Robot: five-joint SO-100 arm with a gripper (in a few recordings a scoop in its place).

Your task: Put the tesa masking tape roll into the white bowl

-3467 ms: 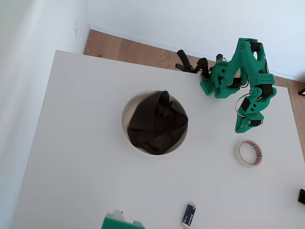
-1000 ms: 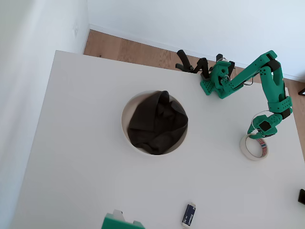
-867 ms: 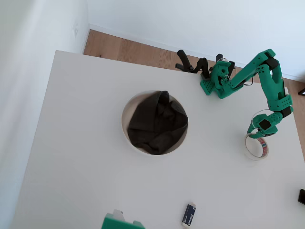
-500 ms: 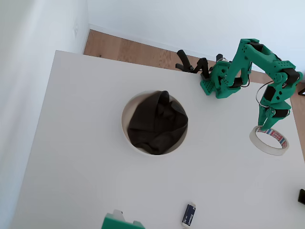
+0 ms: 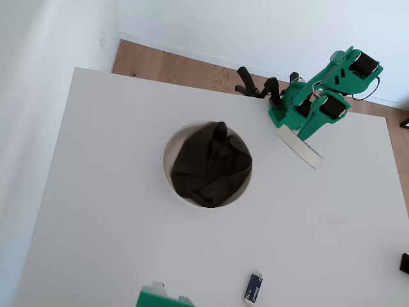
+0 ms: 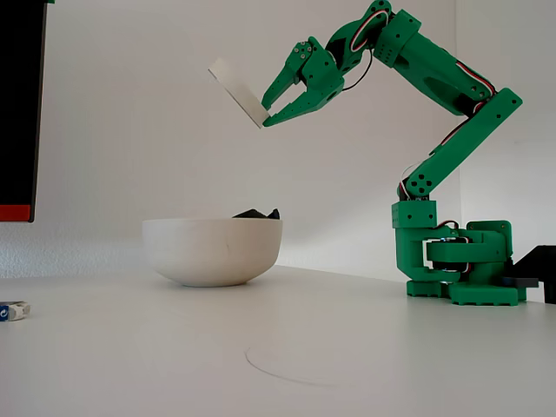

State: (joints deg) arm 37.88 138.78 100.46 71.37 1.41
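Lifted off the table, the tape roll (image 6: 238, 90) hangs clamped in the gripper (image 6: 265, 117) above the white bowl (image 6: 212, 250).

The arm (image 6: 452, 95) is bright green, the tape roll (image 6: 238, 91) cream-white, the bowl (image 6: 213, 250) white with dark brown-black cloth (image 5: 211, 165), the table (image 5: 115, 211) plain white.

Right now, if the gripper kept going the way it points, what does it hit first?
Probably nothing nearby. In the fixed view the gripper, shut on the tape, points left and slightly down, well above the bowl. That line seems to pass over the bowl toward the wall, though depth is unclear.
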